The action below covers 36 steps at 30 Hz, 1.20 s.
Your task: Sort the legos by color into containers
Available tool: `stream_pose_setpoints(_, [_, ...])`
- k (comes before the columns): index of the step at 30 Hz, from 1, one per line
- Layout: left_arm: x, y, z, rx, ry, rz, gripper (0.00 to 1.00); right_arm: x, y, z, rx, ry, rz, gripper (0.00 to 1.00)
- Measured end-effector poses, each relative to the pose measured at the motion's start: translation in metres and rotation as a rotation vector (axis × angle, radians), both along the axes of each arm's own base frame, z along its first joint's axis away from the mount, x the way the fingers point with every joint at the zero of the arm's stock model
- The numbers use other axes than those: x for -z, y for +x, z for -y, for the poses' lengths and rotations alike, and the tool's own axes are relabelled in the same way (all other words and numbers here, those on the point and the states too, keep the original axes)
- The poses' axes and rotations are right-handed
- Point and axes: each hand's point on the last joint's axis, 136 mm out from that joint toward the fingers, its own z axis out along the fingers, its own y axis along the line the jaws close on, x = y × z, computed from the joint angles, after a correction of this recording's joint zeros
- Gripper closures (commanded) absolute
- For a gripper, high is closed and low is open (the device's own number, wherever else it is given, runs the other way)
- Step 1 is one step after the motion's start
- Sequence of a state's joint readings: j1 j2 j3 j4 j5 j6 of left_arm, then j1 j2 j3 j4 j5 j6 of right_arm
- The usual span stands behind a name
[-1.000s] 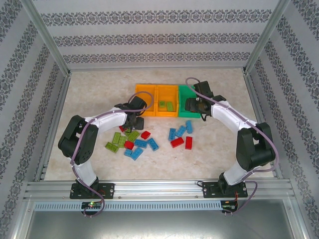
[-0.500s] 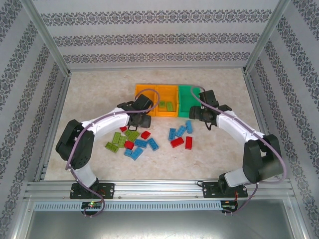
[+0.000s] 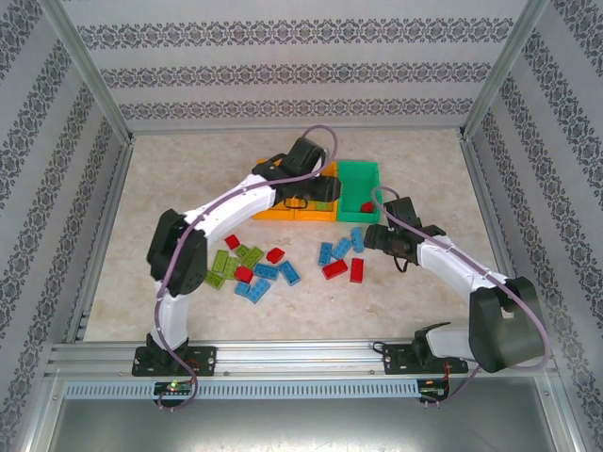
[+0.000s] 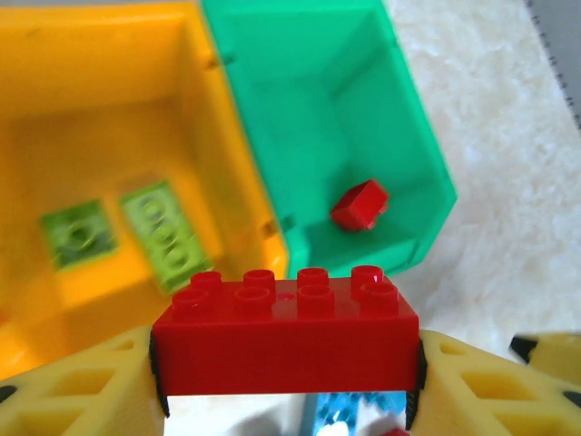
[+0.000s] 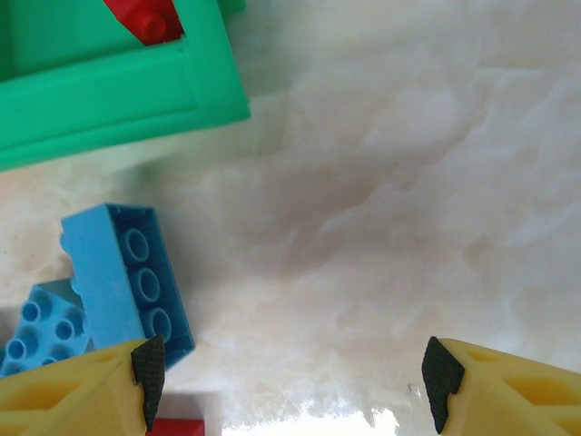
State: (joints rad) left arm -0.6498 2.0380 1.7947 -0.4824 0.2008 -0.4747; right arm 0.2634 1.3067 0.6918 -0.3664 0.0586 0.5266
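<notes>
Left hand (image 4: 286,386) is gripping a red lego (image 4: 286,350) by its ends, jaws partway closed on it. It's hovering with the orange bin (image 4: 109,100) ahead-left holding two green legos (image 4: 168,232), and the green bin (image 4: 427,163) ahead-right holding one red piece (image 4: 359,204). Right hand (image 5: 290,381) is hanging wide open and empty over the counter (image 5: 408,182), with blue legos (image 5: 127,282) sitting beside one finger.

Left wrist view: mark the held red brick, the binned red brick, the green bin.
held red brick (image 4: 286,350), left wrist view, front face.
binned red brick (image 4: 359,205), left wrist view, top face.
green bin (image 4: 410,136), left wrist view, right wall.
</notes>
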Motion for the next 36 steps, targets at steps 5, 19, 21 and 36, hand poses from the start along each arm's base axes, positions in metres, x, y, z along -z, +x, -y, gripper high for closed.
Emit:
stream_pose_setpoints(5, [0.011,0.022,0.038,0.054,-0.058,-0.020,0.44,0.002,-0.008,0.001,0.018,0.022,0.003,0.22])
stream_pose_setpoints(19, [0.025,0.039,0.068,0.067,-0.126,-0.074,0.27,-0.001,-0.024,-0.016,-0.002,0.104,-0.002,0.22])
stream_pose_setpoints(21, [0.025,0.039,0.068,0.065,-0.127,-0.078,0.22,0.001,-0.031,-0.026,-0.028,0.115,-0.021,0.23])
stream_pose_setpoints(36, [0.030,0.025,0.067,0.062,-0.101,-0.114,0.00,0.025,-0.079,-0.069,-0.103,0.131,-0.151,0.27])
